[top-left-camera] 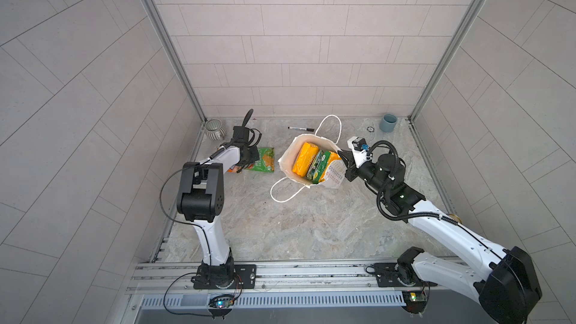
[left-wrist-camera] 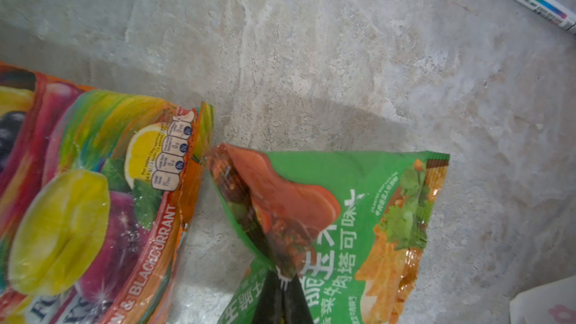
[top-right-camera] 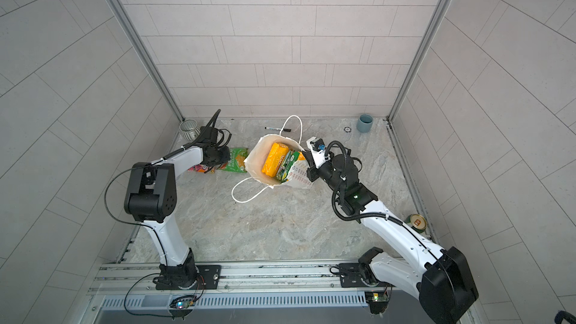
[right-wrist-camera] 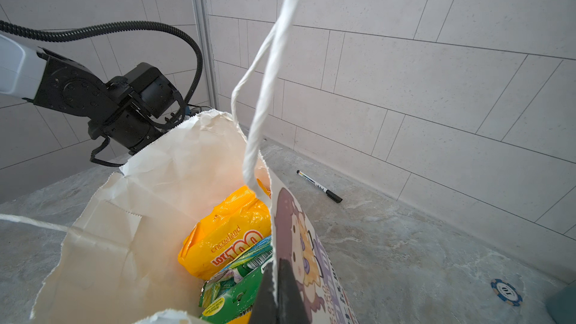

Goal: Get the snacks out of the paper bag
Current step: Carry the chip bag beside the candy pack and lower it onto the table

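Two clamped grips: left gripper [left-wrist-camera: 282,288] holds green packet [left-wrist-camera: 343,182], right gripper [right-wrist-camera: 277,282] pinches paper bag [right-wrist-camera: 124,213] rim. Tugging could tear paper.

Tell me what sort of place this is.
Probably a robot test cell, not a real kitchen: left arm and right arm bolted to an aluminium rail, tile-look wall panels, stone-pattern tabletop.

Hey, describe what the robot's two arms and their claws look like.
Both arms match: the left arm and right arm have white shells on the long links and chunky black joint housings. A ribbed black hose runs along the right arm, a thin black cable along the left. The left claw and right claw are black, tapering to narrow tips.
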`<state>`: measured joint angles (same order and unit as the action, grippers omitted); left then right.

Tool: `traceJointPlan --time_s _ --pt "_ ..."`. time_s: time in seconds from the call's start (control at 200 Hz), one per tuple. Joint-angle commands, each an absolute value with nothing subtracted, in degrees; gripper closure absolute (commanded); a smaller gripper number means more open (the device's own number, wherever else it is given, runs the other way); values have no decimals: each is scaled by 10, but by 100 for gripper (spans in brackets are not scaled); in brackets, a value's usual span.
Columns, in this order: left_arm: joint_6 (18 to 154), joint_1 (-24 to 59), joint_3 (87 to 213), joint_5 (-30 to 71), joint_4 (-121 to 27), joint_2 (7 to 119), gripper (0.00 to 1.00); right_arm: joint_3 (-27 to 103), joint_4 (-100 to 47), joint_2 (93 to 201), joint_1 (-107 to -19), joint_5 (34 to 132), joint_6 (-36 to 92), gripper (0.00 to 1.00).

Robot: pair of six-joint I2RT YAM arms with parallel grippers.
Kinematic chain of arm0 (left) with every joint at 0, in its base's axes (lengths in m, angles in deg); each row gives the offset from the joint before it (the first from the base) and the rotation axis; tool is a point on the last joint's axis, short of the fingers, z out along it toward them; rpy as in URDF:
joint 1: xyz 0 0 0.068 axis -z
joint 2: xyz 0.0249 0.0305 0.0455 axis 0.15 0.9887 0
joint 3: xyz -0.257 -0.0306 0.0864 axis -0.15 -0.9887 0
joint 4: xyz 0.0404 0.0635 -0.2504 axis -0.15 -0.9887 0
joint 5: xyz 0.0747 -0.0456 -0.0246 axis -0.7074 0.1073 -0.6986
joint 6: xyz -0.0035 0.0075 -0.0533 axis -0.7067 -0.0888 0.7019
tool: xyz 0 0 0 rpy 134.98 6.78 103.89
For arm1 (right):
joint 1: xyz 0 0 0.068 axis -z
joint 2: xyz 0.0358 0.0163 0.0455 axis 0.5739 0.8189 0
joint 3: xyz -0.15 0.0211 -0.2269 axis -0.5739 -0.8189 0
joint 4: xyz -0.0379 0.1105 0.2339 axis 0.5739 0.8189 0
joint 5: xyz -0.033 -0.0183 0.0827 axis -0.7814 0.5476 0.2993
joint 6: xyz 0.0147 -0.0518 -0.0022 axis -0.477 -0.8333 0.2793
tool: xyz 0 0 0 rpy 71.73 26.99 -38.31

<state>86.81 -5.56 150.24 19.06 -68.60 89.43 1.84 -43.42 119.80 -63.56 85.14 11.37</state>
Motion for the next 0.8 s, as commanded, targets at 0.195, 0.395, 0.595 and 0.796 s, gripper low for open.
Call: traceJointPlan --time_s 0.195,0.395,0.595,0.796 --pt "875 -73 1509 191 -689 905 100 22 -439 1205 -634 833 113 100" --pt "877 -84 1511 192 -694 913 100 23 -436 1205 -634 831 109 100" --pt "883 -85 1504 192 -696 907 100 20 -439 1198 -634 833 113 100" --pt "876 -94 1506 176 -708 904 100 18 -442 1197 -634 835 114 100"
